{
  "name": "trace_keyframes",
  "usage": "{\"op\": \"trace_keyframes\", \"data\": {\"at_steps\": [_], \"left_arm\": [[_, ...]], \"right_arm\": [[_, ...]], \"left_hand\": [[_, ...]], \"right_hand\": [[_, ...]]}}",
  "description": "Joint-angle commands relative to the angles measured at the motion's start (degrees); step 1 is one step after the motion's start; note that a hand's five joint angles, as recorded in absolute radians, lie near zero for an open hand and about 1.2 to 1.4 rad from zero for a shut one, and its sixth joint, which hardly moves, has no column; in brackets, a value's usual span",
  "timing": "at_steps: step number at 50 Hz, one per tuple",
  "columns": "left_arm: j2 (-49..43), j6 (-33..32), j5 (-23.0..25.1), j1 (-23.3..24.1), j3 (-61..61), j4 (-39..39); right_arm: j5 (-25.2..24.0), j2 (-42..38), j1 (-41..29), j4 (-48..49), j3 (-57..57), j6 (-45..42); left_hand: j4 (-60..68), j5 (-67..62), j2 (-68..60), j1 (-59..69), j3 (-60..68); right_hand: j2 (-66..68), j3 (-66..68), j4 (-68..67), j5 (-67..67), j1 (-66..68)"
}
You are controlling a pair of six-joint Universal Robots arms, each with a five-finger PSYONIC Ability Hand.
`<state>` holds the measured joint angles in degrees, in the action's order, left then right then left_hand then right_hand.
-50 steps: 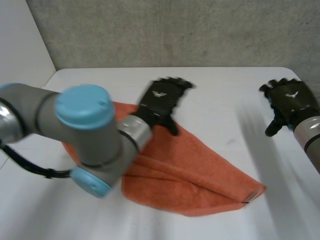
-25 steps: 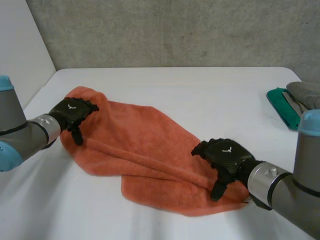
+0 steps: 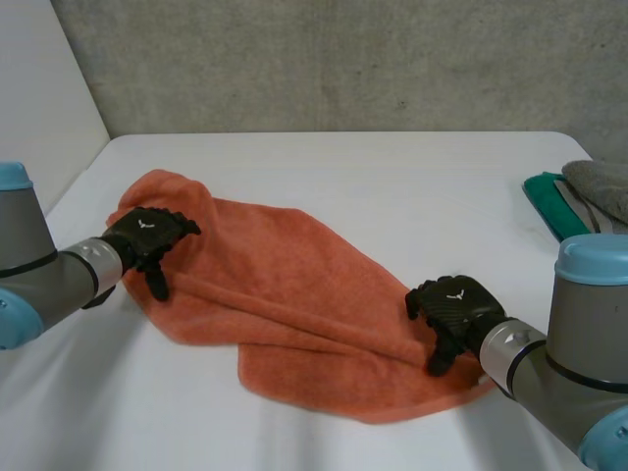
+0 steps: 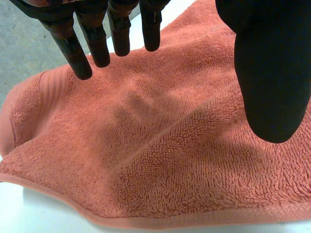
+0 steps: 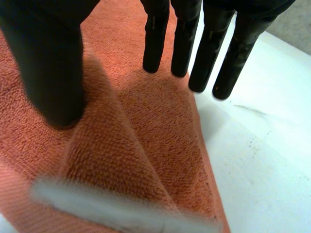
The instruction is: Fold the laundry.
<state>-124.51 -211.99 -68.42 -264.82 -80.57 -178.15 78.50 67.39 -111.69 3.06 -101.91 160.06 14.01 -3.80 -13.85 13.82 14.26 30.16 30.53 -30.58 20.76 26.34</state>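
Note:
An orange towel [image 3: 294,285] lies rumpled on the white table [image 3: 392,177], running from the far left to the near right, with a long fold along its middle. My left hand [image 3: 145,234] rests over the towel's left end. In the left wrist view its fingers [image 4: 99,43] and thumb [image 4: 272,73] are straight above the towel [image 4: 170,160], holding nothing. My right hand [image 3: 456,306] is on the towel's near right end. In the right wrist view its fingers [image 5: 206,48] reach straight toward the towel's edge, and its thumb [image 5: 48,73] stands beside a raised ridge of the towel [image 5: 146,145].
At the table's right edge lies a green flat item [image 3: 552,201] with a grey cloth [image 3: 601,182] on it. A grey wall rises behind the table. Bare table stretches behind the towel and along the front.
Both arms have swung down from above the table onto the towel. The left hand went to the left end. The right hand then slid toward the near right corner.

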Motion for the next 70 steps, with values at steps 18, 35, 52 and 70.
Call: {"op": "trace_keyframes", "data": {"at_steps": [18,35,52,70], "left_arm": [[4.09,2.72,0.13,-0.25,-2.04,-0.44],[11.92,3.25,0.04,-0.34,-10.92,-4.57],[11.57,3.07,-0.40,-0.87,-11.98,-10.72],[0.06,0.71,-0.31,-7.20,-2.58,-13.89]], "right_arm": [[0.34,-0.59,0.68,3.36,2.23,-0.88],[9.30,-23.25,4.11,5.03,43.62,-28.22],[10.36,-33.84,4.19,4.87,58.79,-28.34],[-1.06,-6.04,4.55,-14.39,22.12,0.86]], "left_hand": [[2.09,-2.30,-2.25,2.28,1.84],[0.74,-0.96,-0.91,0.94,0.50],[2.09,-2.30,-2.25,2.28,1.84],[3.60,-3.81,-3.77,3.79,3.35]], "right_hand": [[49.84,49.47,-49.42,49.24,53.66],[49.84,49.47,-49.42,49.24,53.66],[-20.16,-20.53,20.58,-20.76,-16.34],[-12.17,-12.54,12.59,-12.78,-8.35]]}}
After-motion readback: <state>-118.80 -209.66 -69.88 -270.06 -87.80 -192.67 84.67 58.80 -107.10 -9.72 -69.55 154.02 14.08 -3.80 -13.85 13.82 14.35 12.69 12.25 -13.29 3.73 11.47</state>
